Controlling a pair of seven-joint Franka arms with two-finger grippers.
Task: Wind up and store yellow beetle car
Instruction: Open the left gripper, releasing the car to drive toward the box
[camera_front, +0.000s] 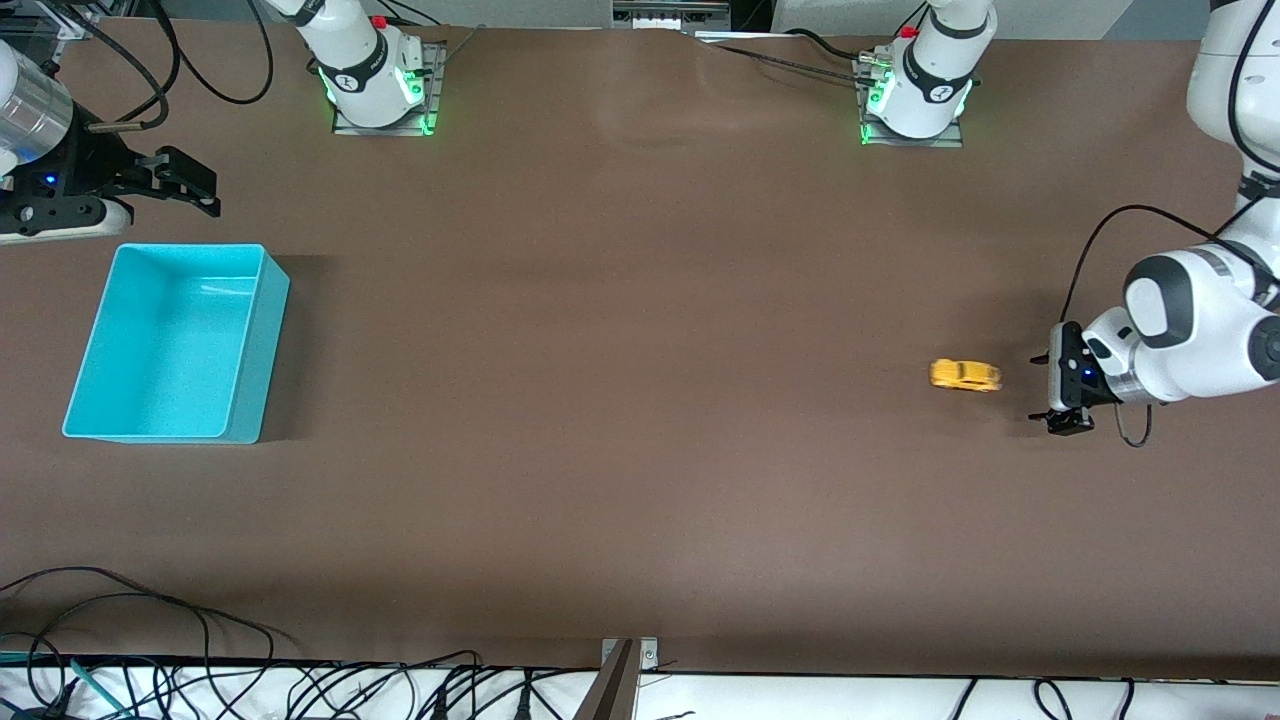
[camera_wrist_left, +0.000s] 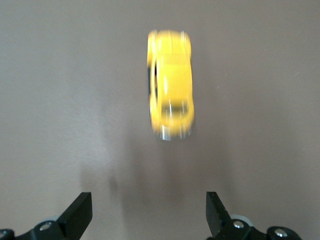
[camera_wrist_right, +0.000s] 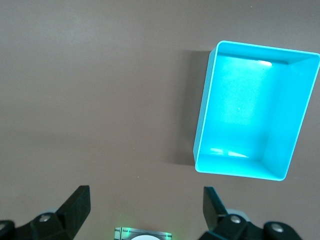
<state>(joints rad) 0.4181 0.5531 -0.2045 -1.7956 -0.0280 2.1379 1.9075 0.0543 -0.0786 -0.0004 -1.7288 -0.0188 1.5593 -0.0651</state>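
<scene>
Yellow beetle car (camera_front: 965, 375) sat on the brown tabletop (camera_front: 640, 400) toward the left arm's end, on its wheels, free of any grip. It looked smeared in both the front and left wrist views (camera_wrist_left: 170, 84).

Left gripper (camera_front: 1066, 391) was low at the tabletop just beside the car, on the side toward the left arm's end of the table, not touching it. Jaws stood wide apart with nothing between them; the left wrist view showed both fingertips (camera_wrist_left: 80, 212) spread, bare tabletop in the gap, and the car lying clear ahead of them.

Right gripper (camera_front: 185, 183) hung at the right arm's end of the table, beside the turquoise bin (camera_front: 245, 400) and farther from the front camera than it. Jaws apart, holding nothing; this arm waited.

Bin sat upright and open-topped on the tabletop, well apart from the car. Right wrist view showed its inside (camera_wrist_right: 245, 107): only glare on the floor.
</scene>
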